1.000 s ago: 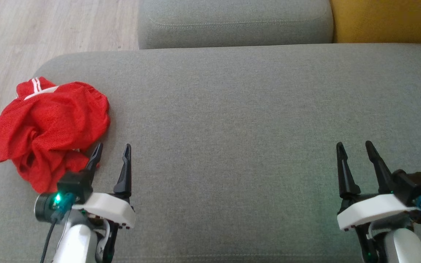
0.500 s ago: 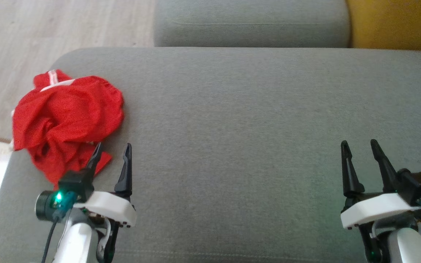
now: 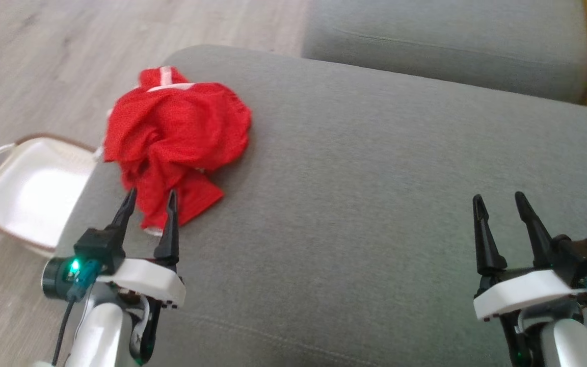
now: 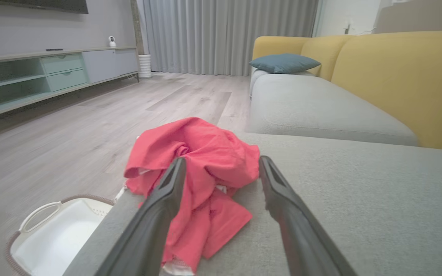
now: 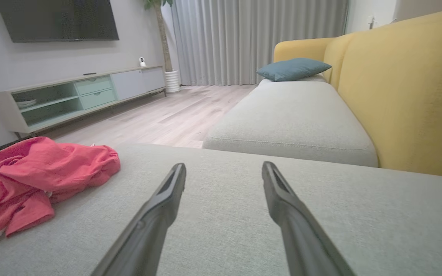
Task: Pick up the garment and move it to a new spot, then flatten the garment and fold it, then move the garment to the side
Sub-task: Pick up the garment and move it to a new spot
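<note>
A crumpled red garment (image 3: 176,132) with white trim lies in a heap at the left end of the grey sofa seat (image 3: 375,193). My left gripper (image 3: 151,192) is open, its fingertips at the heap's near edge, with nothing between them. In the left wrist view the garment (image 4: 202,161) lies straight ahead between the two fingers. My right gripper (image 3: 497,196) stands open over bare cushion far to the right. From the right wrist view the garment (image 5: 40,172) lies at the left, well away from that gripper (image 5: 224,164).
A white laundry basket (image 3: 23,188) sits on the wooden floor just off the cushion's left end. Behind lies a second grey seat cushion (image 3: 441,46), with the yellow backrest (image 5: 409,92) and a blue pillow (image 5: 292,68) beyond it. A TV cabinet (image 5: 75,96) lines the far wall.
The whole head view has swung left, bringing the basket into view. The left gripper's fingertips now reach the garment's near edge. Both grippers stay open.
</note>
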Robot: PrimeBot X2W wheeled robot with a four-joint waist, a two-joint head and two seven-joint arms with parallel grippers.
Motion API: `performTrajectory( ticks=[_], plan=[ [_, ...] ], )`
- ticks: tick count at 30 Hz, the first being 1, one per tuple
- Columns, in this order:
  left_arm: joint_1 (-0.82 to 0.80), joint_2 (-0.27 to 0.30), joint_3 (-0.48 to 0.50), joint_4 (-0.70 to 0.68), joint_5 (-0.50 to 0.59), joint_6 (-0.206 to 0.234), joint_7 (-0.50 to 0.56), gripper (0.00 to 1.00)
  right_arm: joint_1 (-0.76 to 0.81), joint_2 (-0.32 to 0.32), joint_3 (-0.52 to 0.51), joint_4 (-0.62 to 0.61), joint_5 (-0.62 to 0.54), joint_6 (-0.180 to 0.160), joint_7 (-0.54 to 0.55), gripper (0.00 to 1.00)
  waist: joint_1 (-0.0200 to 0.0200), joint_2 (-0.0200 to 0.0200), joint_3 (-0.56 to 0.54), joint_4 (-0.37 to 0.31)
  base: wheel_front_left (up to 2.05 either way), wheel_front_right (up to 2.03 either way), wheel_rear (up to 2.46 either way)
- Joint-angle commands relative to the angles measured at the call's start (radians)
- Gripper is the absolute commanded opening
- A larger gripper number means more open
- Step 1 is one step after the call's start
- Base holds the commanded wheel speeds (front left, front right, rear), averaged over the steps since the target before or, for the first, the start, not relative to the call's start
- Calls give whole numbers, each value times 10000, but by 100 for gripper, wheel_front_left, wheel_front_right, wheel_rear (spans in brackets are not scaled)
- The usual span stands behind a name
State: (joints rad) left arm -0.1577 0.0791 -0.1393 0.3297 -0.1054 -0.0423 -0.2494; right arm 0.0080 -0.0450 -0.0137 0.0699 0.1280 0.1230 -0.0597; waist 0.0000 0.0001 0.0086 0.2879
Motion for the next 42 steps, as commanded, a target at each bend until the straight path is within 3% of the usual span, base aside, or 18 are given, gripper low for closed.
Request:
performTrajectory(
  ticks=[1, 9, 22, 26, 30, 42],
  plan=[
    [-548, 184, 400, -352, 113, 46, -124, 100, -267, -53, 223, -418, -29, 77, 67, 100, 0, -1, 0, 480, 0, 0, 0],
    [-564, 193, 473, -405, 119, 37, -124, 100, -260, -53, 267, -468, 72, 77, 137, 100, 0, -1, 86, 967, 0, 0, 0],
    [-953, 175, 485, -78, -104, -190, -121, 100, -481, -53, 289, -697, -69, 77, 321, 100, 0, -1, 714, 903, 0, 0, 0],
    [-1811, 246, 512, 463, -366, -355, 194, 100, -712, -58, 243, -1018, -307, 77, 530, 100, 0, -1, 1408, 789, 0, 0, 0],
    [-2997, 433, 575, 1271, -843, -582, 1186, 100, -978, -183, 240, -1361, -471, 77, 752, 100, 0, -1, 2178, 646, 0, 0, 0],
    [-6720, 1409, 801, 4318, -2125, -851, 2657, 100, -1811, -720, 376, -2085, -403, 77, 1271, 100, 0, -1, 4109, 270, 0, 0, 0]
  ],
)
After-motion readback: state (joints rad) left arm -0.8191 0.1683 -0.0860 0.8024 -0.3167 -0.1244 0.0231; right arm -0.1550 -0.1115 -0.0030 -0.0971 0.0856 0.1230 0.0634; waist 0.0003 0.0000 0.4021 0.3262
